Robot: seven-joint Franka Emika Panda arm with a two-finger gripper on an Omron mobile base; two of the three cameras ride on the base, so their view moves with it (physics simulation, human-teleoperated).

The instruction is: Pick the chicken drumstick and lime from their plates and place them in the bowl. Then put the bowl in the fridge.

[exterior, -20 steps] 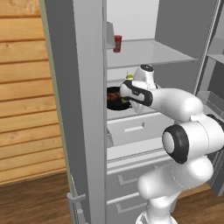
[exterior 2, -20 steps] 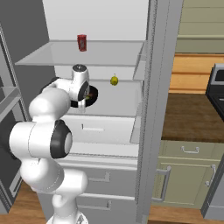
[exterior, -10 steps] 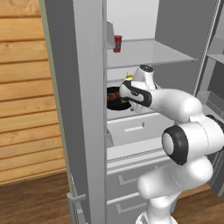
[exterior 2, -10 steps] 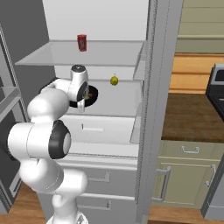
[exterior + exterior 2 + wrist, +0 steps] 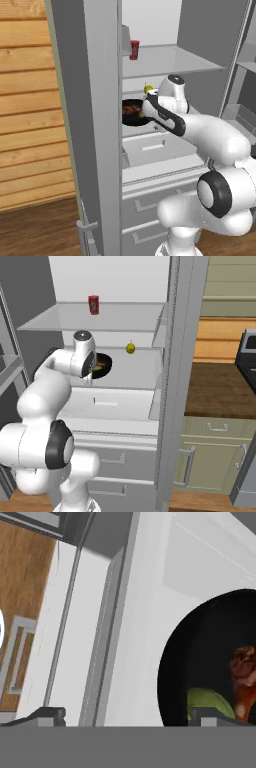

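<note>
The glossy black bowl [image 5: 131,112] [image 5: 102,362] [image 5: 200,657] rests on a white shelf inside the open grey fridge [image 5: 95,130] [image 5: 175,381]. The green lime [image 5: 206,702] and the reddish-brown chicken drumstick [image 5: 245,674] lie in it. My gripper [image 5: 143,115] [image 5: 93,372] [image 5: 131,716] is open at the bowl's near rim. One fingertip [image 5: 215,714] is over the bowl's inside and the other is outside it, so the rim runs between them, held by neither. The plates are out of view.
A red can [image 5: 134,49] [image 5: 93,304] stands on the glass shelf above. A yellow-green fruit with a stem [image 5: 148,89] [image 5: 130,348] sits behind the bowl. A white drawer [image 5: 155,147] [image 5: 107,403] lies below the shelf. Green cabinets [image 5: 215,466] stand to the right.
The jaws have spread open off the bowl's rim. The arm has moved, and the bowl has stayed where it was.
</note>
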